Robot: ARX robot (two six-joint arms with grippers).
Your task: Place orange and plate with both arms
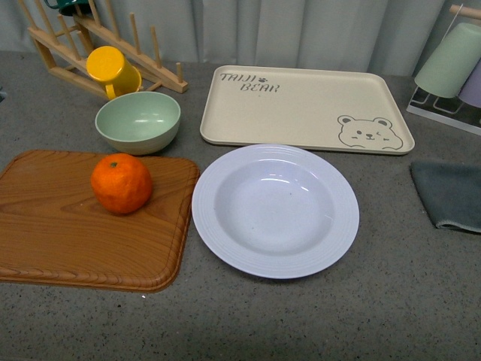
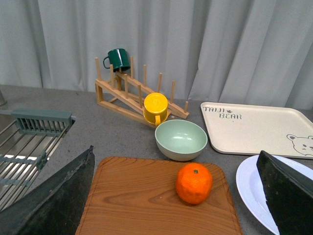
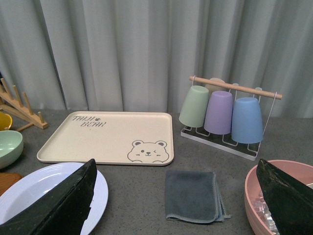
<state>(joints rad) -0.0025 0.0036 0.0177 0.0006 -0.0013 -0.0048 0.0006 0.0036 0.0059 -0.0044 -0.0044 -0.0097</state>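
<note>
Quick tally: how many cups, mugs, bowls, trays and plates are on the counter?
Cups: 4, green cup, purple cup, blue cup, beige cup
Mugs: 2, yellow mug, dark green mug
Bowls: 2, pale green bowl, pink bowl
Trays: 2, wooden tray, bear tray
Plates: 1, white plate
Total: 11

Front looks down, wrists low, sharing plate [image 1: 275, 210]

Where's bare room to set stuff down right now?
Free: whole bear tray; wooden board left of the orange; counter between plate and grey cloth; counter strip nearest the robot. Crowded: back left, where green bowl, yellow mug and dish rack bunch together.
</note>
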